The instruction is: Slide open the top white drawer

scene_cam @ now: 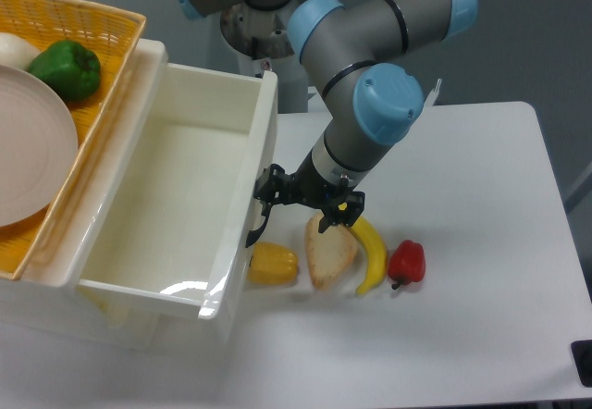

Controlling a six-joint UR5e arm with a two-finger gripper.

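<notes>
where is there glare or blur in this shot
Camera view: a bright glare streak sits on the glossy front lip of the top drawer; soft, even overhead light gives only faint shadows under the banana and bread; the end effector at the handle looks slightly soft, while the basket is sharp.

Single high, oblique, near table view

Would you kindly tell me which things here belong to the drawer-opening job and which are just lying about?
Job: top white drawer, its black handle, gripper.

Lying about: banana, bread slice, red pepper, yellow pepper, green pepper, plate, basket.
</notes>
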